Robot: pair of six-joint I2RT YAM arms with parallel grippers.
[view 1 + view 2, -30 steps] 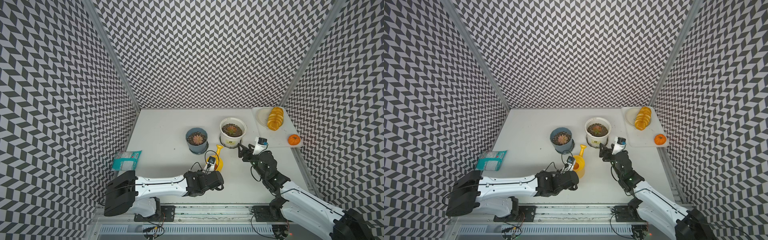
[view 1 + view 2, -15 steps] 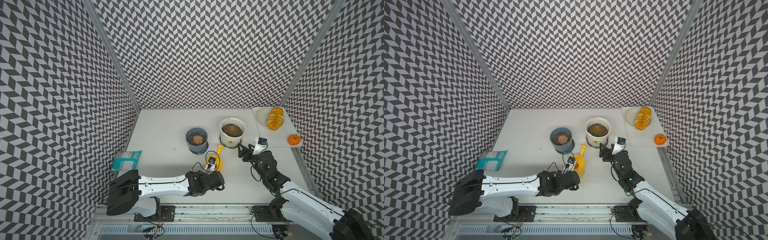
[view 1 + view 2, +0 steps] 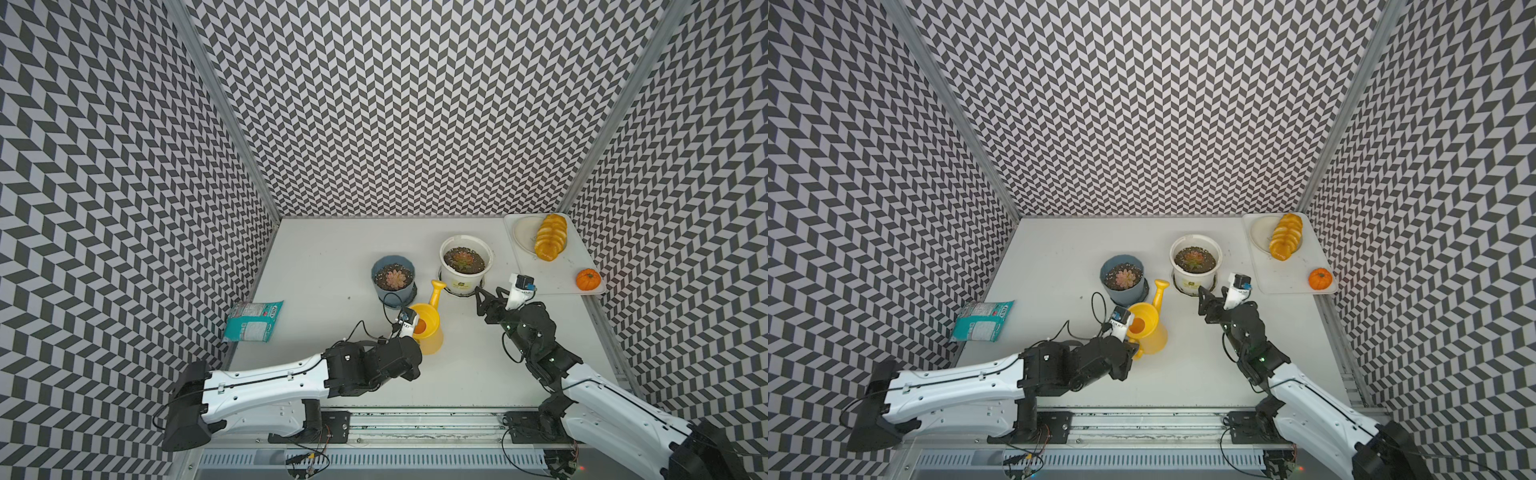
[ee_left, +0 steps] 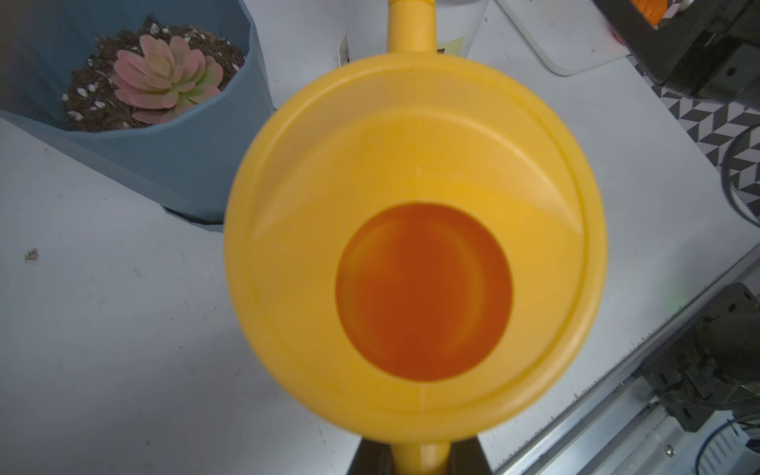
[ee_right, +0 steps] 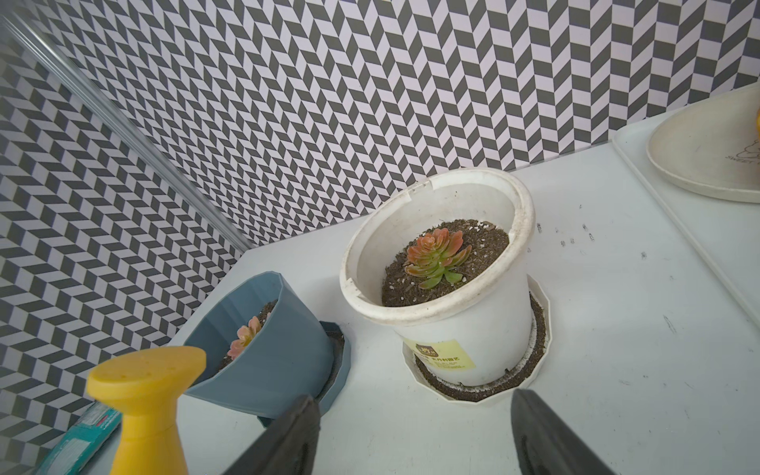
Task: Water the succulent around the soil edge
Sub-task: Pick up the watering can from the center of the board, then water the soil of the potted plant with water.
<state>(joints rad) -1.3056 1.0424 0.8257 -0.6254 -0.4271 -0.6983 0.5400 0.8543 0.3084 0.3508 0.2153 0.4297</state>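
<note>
Zigzag black and white walls stand around a white table. In both top views a yellow watering can is upright near the front of the table. It has a round open top, and its spout points up between 2 pots. The blue pot holds a pink succulent in dark soil. The white pot holds a red and green succulent. The left gripper sits at the near side of the watering can, at its handle. The right gripper hangs just beside the white pot.

From the left wrist, the watering can fills most of the view, and its inside looks orange. The handle runs down between the 2 black jaws of the left gripper, and they are closed tight on it. The blue pot is just beside the watering can, with the pink succulent in the middle of its soil.

From the right wrist, the 2 fingers stand wide apart and hold nothing. The white pot stands on a saucer just past the fingertips, in line with the gap. The blue pot is beside it, and the yellow spout stands near the blue pot.
</note>
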